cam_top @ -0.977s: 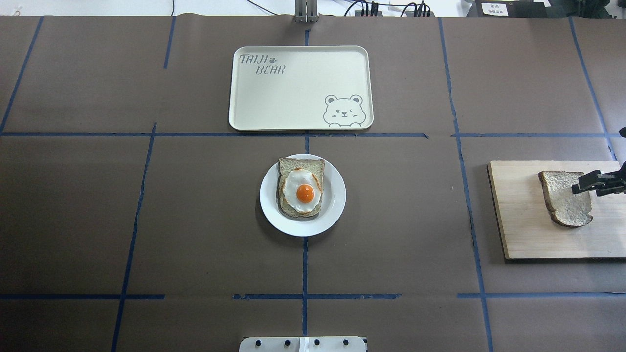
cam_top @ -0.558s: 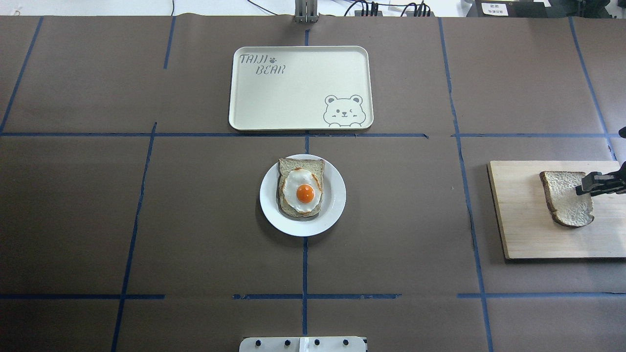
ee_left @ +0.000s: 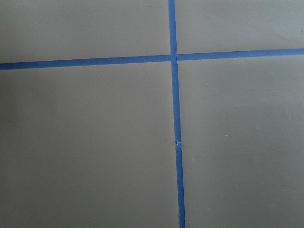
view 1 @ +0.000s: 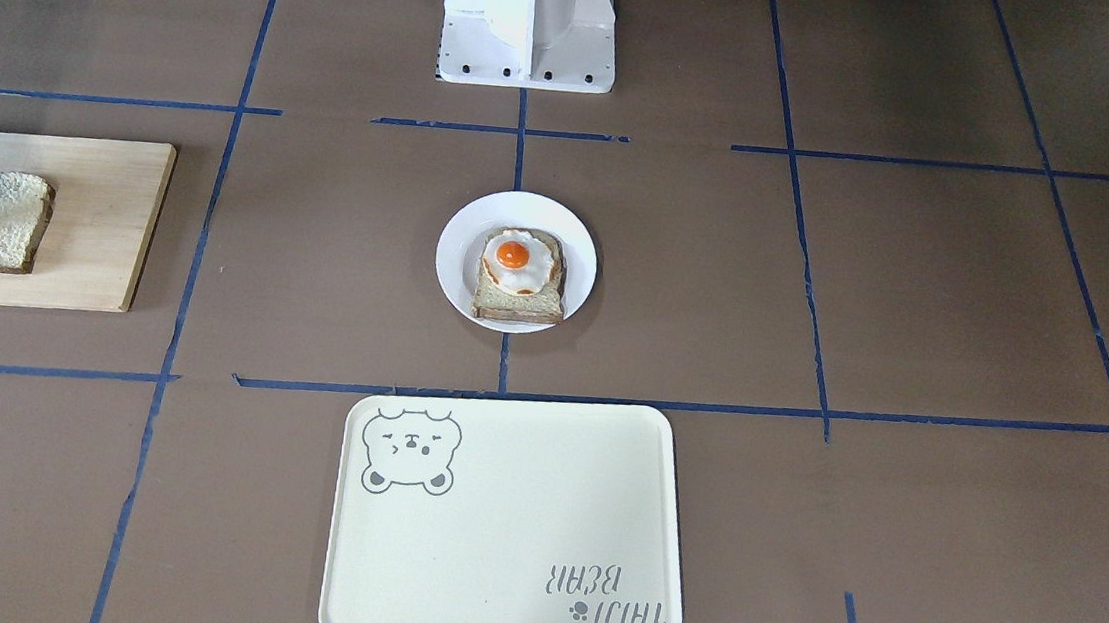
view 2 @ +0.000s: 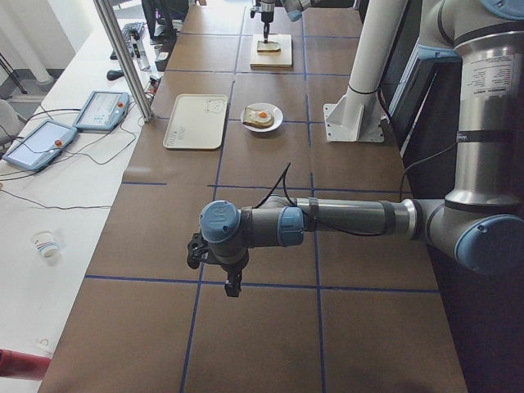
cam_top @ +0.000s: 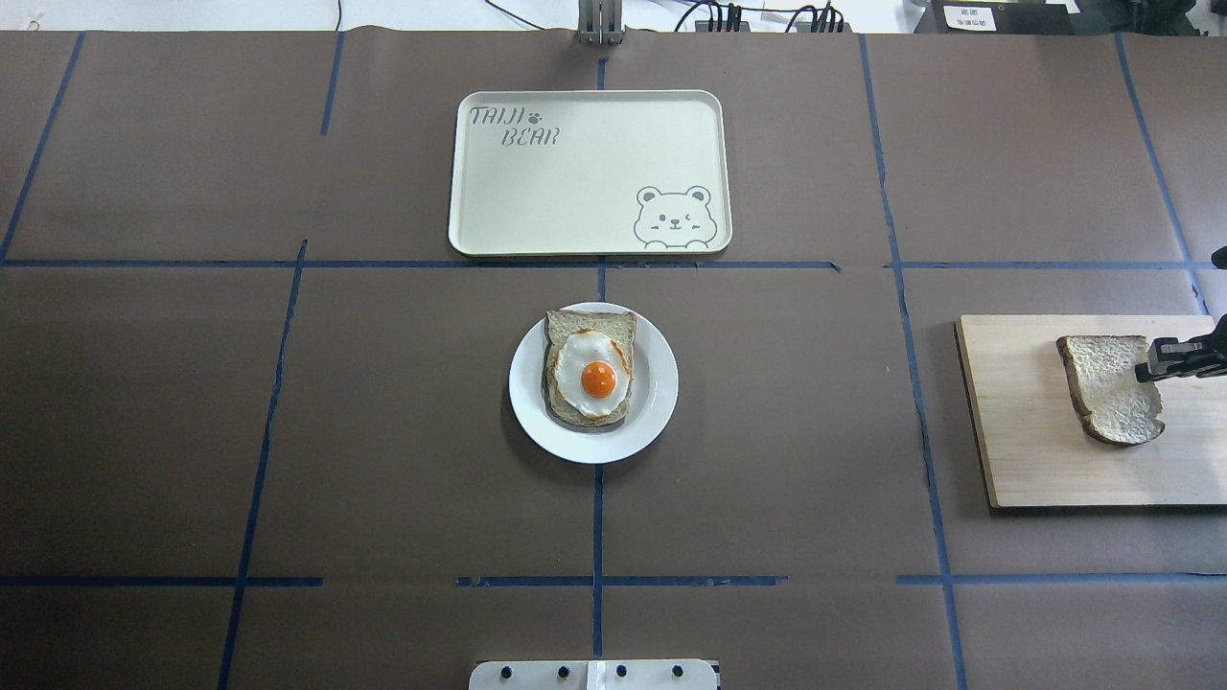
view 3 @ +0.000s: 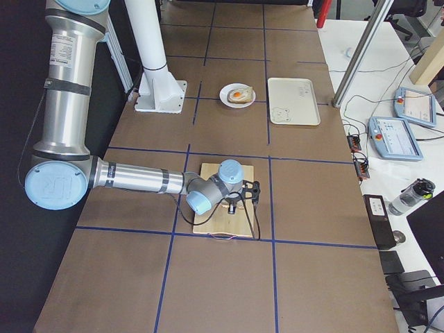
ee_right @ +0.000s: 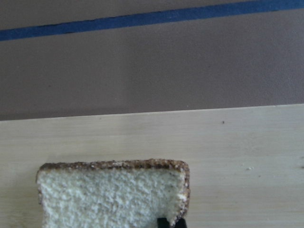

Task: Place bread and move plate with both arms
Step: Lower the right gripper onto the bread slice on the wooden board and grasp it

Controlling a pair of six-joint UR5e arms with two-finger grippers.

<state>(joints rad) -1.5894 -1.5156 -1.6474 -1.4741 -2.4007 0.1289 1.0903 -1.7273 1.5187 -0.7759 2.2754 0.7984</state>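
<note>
Landmark: plate point(cam_top: 658, 420), table centre. It carries a slice topped with a fried egg point(cam_top: 594, 376).

Bread point(cam_top: 1102, 383): lies flat on a wooden board point(cam_top: 1016, 441), well to the plate's right on the robot's side.

Right gripper point(cam_top: 1145, 370): at the bread's edge farthest from the plate, one black fingertip point(ee_right: 164, 222) against the crust. Jaws nearly closed and still closing.

Left gripper point(view 2: 232, 286): well to the plate's left, pointing down over the brown table cover point(view 2: 262, 344) and blue tape lines. Jaw state cannot be told.

Cream tray point(cam_top: 575, 192): just beyond the plate, apart from it.
</note>
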